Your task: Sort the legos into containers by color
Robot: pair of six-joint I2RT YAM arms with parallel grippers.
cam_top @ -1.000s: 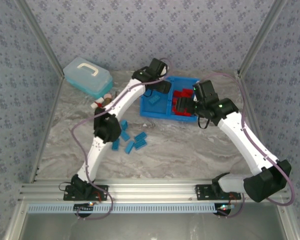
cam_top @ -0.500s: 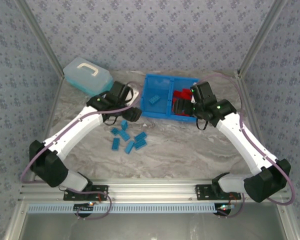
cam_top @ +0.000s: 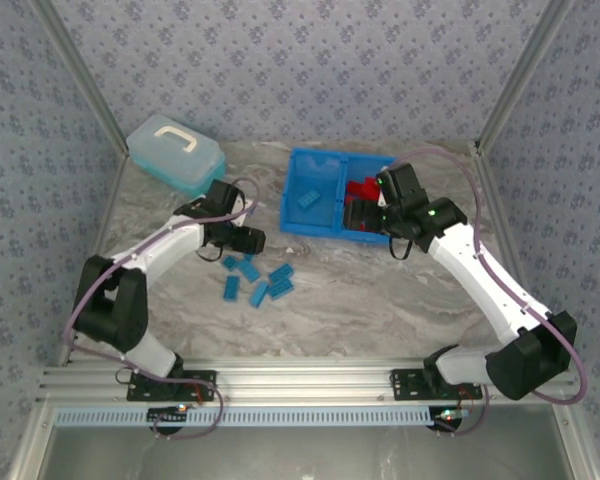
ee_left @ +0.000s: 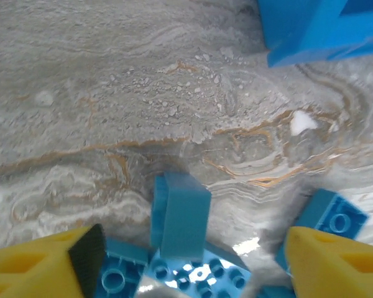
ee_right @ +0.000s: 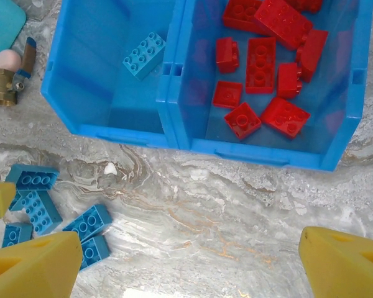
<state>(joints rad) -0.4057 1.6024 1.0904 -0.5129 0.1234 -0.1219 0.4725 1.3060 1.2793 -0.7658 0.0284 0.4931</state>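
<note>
Studded blue legos (ee_left: pixel 180 217) lie jumbled below the released left pincer (ee_left: pixel 189 248); red legos (ee_right: pixel 261 62) in the bin (ee_right: pixel 261 155); right pincer (ee_right: pixel 189 248) released.

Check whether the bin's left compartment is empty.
Not empty: the left compartment holds one blue brick; the other blue bricks lie out on the table.

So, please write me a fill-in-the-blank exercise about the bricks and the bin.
1. The left compartment holds exactly ___ blue brick.
2. The red-side bricks in the right compartment are all ___.
3. The loose bricks on the table are all ___.
4. The left gripper over them is ___.
Missing words: one; red; blue; open.
</note>
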